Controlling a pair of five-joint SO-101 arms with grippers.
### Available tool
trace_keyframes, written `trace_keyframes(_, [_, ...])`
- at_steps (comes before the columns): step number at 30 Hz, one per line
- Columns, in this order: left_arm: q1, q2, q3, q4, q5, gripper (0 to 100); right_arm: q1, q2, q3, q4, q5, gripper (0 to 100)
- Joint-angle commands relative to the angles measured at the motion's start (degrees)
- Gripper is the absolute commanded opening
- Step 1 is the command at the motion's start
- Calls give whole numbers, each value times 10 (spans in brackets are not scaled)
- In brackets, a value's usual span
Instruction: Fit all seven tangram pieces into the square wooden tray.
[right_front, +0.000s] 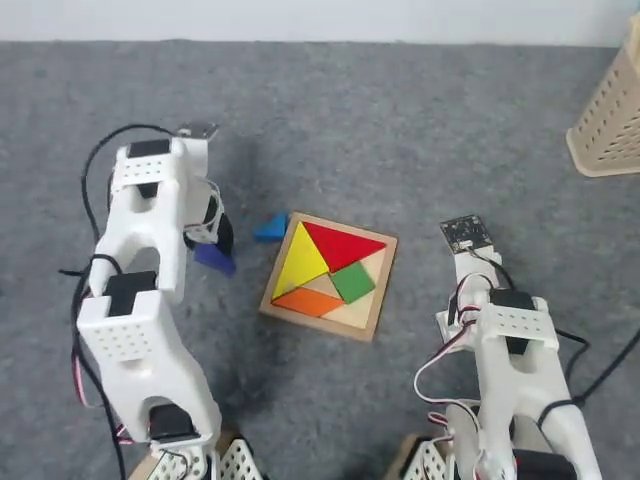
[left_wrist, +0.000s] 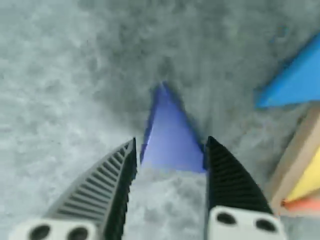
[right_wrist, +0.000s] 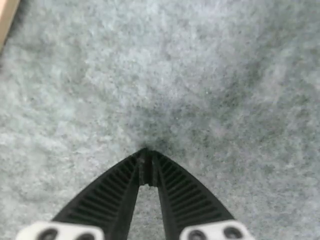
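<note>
Step in hand - pick-up of the dark blue wooden piece (left_wrist: 170, 130), which sits on the grey carpeted worktop (right_front: 400, 130) a little apart from the tray's left side. The left gripper (left_wrist: 171, 141) is right over it. Its jaws straddle the piece and appear to press both flanks, so it reads as a pinch. Whether the piece is off the carpet yet cannot be told.

The square wooden tray (right_front: 388, 268) lies rotated between the 2 arms. 4 pieces are seated in it: the large red triangle (right_front: 340, 243), the large yellow triangle (right_front: 298, 262), the green square (right_front: 352, 282) and the orange parallelogram (right_front: 305, 300). Bare wood shows along the tray's lower right side, so the task looks roughly half done.

The light blue wooden triangle (right_front: 270, 228) lies on the carpet just beside the tray's upper left corner, not placed.

The right gripper (right_wrist: 148, 152) hangs over bare carpet to the right of the tray, jaws pressed together and holding nothing.

Next move, as a judgement - lift the dark blue piece, carry it over the seated pieces to the bare strip, and turn it to match the gap before lowering. The rotated tray makes alignment the tricky part.
</note>
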Motion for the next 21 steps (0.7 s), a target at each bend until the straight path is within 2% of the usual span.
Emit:
trace_keyframes(1, [-7,-32,22,-47,36,222,8,-19,-4,-8,6,7])
trace_keyframes(9, [-10,39,22,-35,37,221,8,-19,-4,-8,6,7])
trace_keyframes(21, [21,-61,20,-13,25,196,8,-19,-4,-8,6,7])
